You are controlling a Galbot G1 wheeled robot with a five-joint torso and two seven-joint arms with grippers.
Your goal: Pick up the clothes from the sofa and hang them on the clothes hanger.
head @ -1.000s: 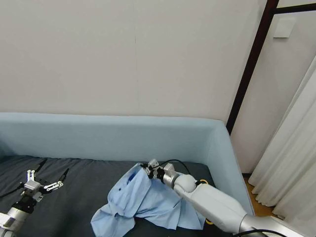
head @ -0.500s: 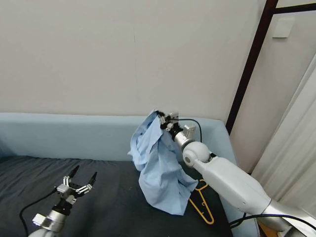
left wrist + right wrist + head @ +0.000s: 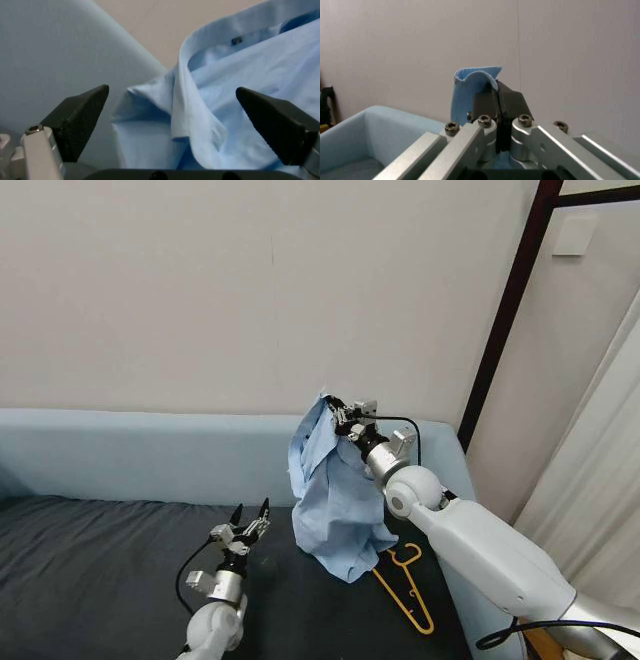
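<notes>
Head view: the right claw point(image 3: 335, 408) grips the pale blue shirt point(image 3: 335, 505) by its top edge, holding it up in front of the sofa point(image 3: 120, 455) backrest. A yellow hanger point(image 3: 405, 585) lies on the dark seat just beside the shirt's lower edge. The left claw point(image 3: 248, 522) points up near the shirt, spread wide.

Left wrist view: its dark fingers point(image 3: 80, 120) stand far apart, the shirt collar beyond them.

Right wrist view: the jaws pinch tight on a fold of blue cloth.
</notes>
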